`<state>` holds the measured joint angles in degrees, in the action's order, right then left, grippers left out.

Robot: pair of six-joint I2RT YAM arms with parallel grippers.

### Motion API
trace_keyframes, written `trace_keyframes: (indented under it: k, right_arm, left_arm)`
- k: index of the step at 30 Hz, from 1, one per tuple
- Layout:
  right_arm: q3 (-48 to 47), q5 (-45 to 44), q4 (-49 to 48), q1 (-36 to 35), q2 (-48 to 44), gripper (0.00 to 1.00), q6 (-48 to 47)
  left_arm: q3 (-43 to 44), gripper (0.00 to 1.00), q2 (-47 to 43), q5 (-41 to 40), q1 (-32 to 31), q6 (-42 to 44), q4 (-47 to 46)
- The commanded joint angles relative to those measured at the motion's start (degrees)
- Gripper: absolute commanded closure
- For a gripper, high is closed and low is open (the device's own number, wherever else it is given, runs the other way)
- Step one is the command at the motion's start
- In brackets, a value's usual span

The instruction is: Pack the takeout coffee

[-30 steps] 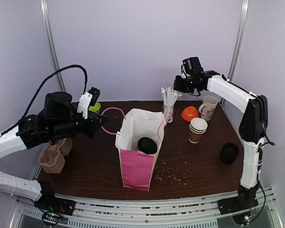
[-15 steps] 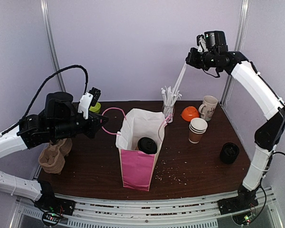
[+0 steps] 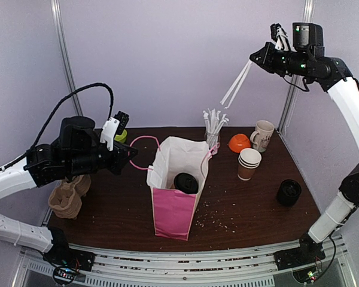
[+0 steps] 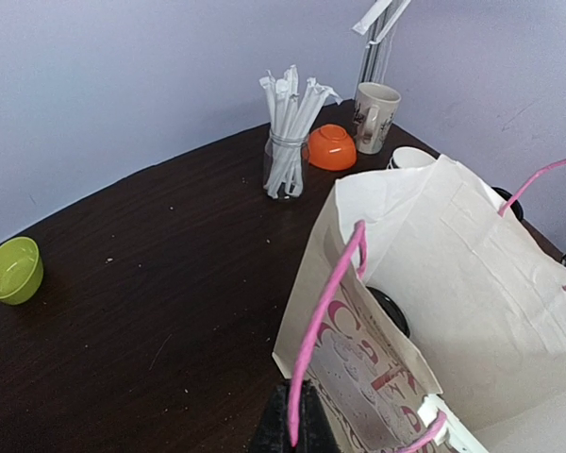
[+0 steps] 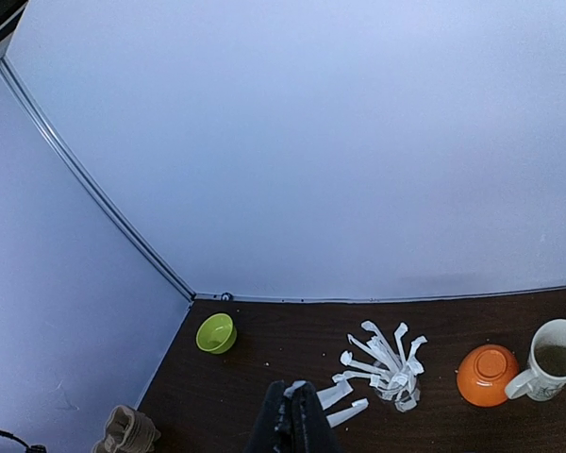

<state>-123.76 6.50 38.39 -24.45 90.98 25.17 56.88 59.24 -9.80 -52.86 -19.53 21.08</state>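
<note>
A dark wooden table (image 3: 107,221) lies below both grippers. On it, just beyond the left gripper (image 3: 130,156), stands a tall paper bag (image 3: 173,209) with its mouth open, pink below and cream above. The left fingers (image 4: 274,434) are pressed together on 1 of its pink handles (image 4: 323,311). The takeout coffee (image 3: 185,182), a cup with a black lid, sits inside the bag, to the right of those fingers.

The right gripper (image 3: 255,58) hangs high over the table's far edge. Its fingers (image 5: 307,425) are clamped tight on 2 paper-wrapped straws (image 3: 236,85) that slant down from the tips. Well below them sit 4 things: a stack of brown paper cups (image 3: 249,162), a jar of wrapped straws (image 3: 212,133), a cream mug (image 3: 262,135) and an orange bowl (image 3: 239,142).
</note>
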Motion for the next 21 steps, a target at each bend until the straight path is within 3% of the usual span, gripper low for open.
trace_keyframes:
  k: [1,9,21]
  right_arm:
    - [4.79,0.16,0.54,0.21,-1.07,1.00,-1.51]
    - [12.05,-4.09,-9.21,0.28,0.00,1.00,-1.50]
    - [11.55,-7.07,-15.26,0.32,5.03,1.00,-1.32]
  left_arm:
    - [0.85,1.00,0.03,0.75,0.39,-0.70,-2.55]
    - [1.05,1.00,-0.12,0.70,0.39,-0.94,-2.44]
    - [1.23,1.00,-0.71,-0.01,0.39,-1.21,-1.48]
